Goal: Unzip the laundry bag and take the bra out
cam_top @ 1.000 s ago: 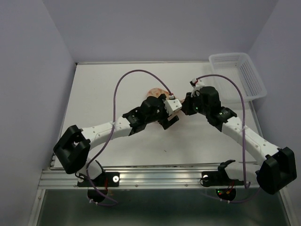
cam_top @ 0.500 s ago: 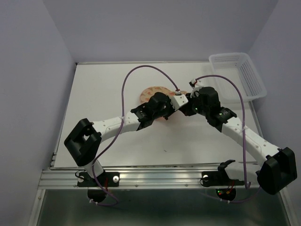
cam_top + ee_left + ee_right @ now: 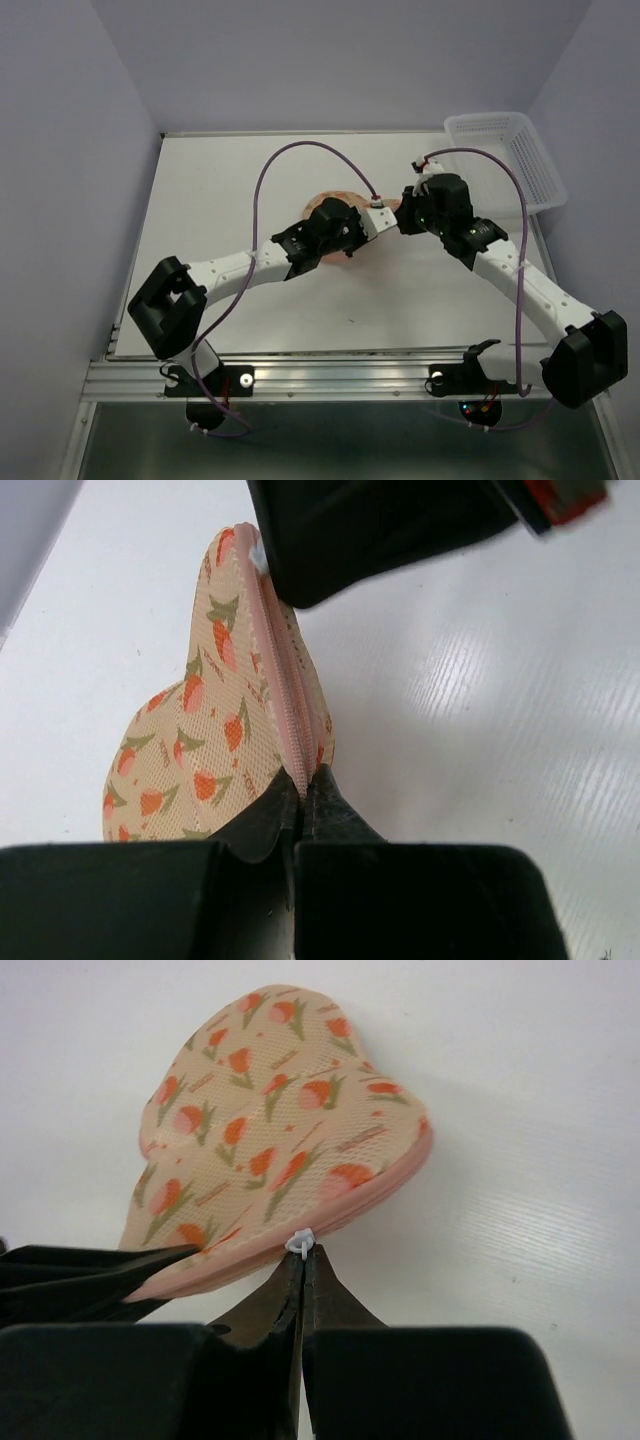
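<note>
The laundry bag (image 3: 270, 1110), cream-peach with orange print and pink zip edging, lies between both grippers. In the top view only its rim (image 3: 325, 199) shows past the left wrist. My left gripper (image 3: 302, 785) is shut on the bag's pink zip edge (image 3: 285, 680); from above (image 3: 345, 228) its tips are hidden under the wrist. My right gripper (image 3: 302, 1252) is shut on the white zipper pull (image 3: 300, 1241) at the bag's edge, and sits right of the bag (image 3: 398, 213). The zip looks closed. The bra is hidden.
A white lattice basket (image 3: 505, 160) stands at the table's back right corner. The white table (image 3: 220, 190) is walled on three sides. Purple cables (image 3: 300, 150) arch above both arms.
The left arm swung back onto the bag and its gripper went from open to shut on the zip edge. The right arm shifted slightly back, still holding the pull.
</note>
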`<state>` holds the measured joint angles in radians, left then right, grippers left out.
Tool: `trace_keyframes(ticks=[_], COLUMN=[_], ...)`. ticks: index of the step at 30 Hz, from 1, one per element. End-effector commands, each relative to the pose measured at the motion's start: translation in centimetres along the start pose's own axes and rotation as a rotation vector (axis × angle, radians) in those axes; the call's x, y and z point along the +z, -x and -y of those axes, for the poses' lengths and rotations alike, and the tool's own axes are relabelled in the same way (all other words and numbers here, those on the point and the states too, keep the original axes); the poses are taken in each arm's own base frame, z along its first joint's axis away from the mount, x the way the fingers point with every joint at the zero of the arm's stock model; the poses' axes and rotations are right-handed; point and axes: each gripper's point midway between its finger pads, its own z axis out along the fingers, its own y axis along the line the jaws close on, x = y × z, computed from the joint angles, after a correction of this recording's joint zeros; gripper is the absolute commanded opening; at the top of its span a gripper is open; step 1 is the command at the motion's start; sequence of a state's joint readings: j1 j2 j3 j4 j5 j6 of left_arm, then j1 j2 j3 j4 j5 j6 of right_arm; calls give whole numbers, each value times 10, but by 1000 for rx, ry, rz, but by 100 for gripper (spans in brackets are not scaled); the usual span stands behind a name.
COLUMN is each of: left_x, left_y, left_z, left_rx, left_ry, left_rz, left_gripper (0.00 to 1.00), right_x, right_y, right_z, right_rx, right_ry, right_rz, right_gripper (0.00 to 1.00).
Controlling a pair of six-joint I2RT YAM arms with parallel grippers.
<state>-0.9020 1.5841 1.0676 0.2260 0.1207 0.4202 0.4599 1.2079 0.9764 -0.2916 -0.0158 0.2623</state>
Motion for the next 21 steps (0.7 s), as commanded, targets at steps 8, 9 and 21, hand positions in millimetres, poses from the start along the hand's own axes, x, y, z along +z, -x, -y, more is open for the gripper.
trace_keyframes(ticks=[8,9,21], left_x=[-47,-49,-81], left_y=[46,48,72], left_z=[0,0,4], left_rx=[104,111,165], left_ry=[-26,-27,-33], left_rz=[180,192,335], left_gripper=[0,0,0], right_x=[3,4,34], right_y=[18,16,-28], right_z=[71,73,40], right_rx=[79,85,-31], right_ry=[-131,-127,222], right_rz=[18,12,-44], right_gripper=[1,1,1])
